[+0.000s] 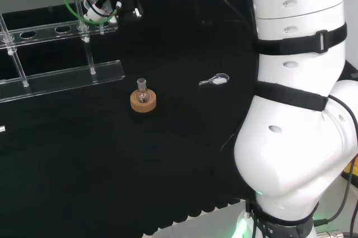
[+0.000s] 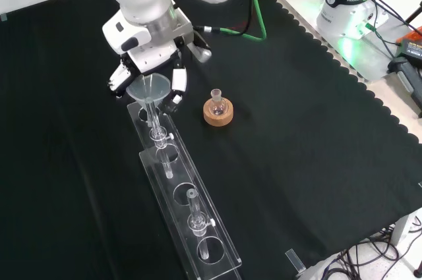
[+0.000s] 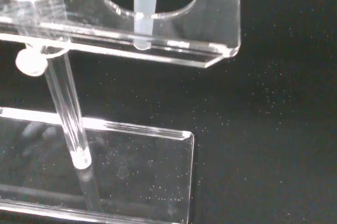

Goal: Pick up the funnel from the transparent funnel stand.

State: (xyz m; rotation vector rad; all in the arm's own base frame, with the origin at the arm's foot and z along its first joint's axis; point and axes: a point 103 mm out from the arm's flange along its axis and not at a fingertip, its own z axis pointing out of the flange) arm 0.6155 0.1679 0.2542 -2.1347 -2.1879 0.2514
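Curling round the funnel point(image 2: 149, 87), hand point(image 2: 148, 62) fingers at its cone sides; stem through the transparent funnel stand point(image 2: 198, 227) end hole

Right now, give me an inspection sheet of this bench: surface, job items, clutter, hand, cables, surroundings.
Surface: black cloth, flat, with a scalloped edge at the front view's right.
Job's things: clear funnel seated in the end hole of the transparent funnel stand, stem hanging through the hole.
Clutter: small glass flask upright on a cork ring beside the stand; a small clear piece lying on the cloth in the head view.
Hand: hand around the funnel's rim, fingers on either side; contact cannot be told.
Cables: green cable and black leads trailing from the wrist.
Surroundings: the arm's base beyond the cloth edge, with loose wires.
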